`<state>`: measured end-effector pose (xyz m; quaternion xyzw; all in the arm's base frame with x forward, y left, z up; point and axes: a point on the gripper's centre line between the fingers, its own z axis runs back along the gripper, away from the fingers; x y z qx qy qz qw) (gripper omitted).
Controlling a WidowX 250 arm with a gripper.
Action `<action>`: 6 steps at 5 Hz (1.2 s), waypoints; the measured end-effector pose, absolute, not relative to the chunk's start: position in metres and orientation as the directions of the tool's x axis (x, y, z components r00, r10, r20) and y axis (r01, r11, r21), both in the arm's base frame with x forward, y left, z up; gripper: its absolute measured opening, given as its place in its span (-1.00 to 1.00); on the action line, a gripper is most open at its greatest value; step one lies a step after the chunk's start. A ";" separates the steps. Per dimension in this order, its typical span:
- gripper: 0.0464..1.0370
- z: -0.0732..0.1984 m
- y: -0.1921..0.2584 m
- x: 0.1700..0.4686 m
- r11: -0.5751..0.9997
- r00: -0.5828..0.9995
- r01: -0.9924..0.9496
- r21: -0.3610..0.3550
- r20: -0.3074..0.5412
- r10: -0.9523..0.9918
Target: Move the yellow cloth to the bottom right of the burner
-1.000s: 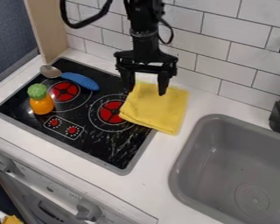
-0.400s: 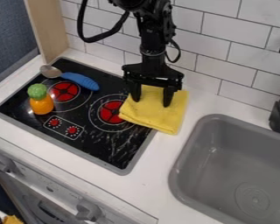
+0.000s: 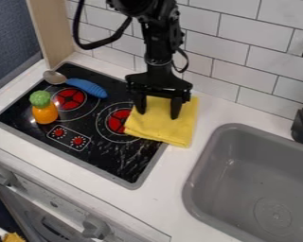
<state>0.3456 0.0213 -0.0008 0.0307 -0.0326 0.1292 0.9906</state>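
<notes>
The gripper (image 3: 157, 113) hangs over the upper part of the yellow cloth (image 3: 162, 128), its two fingers spread apart and their tips down at the cloth. Folded flat, the cloth lies partly on the right edge of the black stovetop (image 3: 110, 158) and partly on the white counter, covering the right side of the nearer red burner (image 3: 117, 121). Whether the fingertips press into the fabric cannot be told.
On the stovetop's left side stands an orange toy with a green top (image 3: 44, 108). A spoon with a blue handle (image 3: 86, 87) lies behind it. The grey sink (image 3: 243, 177) is at the right, and a tiled wall (image 3: 245, 78) rises behind the counter.
The gripper first came down to the right onto the cloth, then shifted slightly left. With it the cloth has slid a little left over the burner.
</notes>
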 end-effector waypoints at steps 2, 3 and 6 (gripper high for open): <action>0.93 -0.001 0.032 0.309 0.964 0.966 -0.257 0.070 0.042 0.255; 0.93 -0.003 0.034 0.290 0.969 0.973 -0.230 0.091 0.042 0.227; 0.93 -0.003 0.041 0.243 0.976 0.982 -0.187 0.108 0.030 0.185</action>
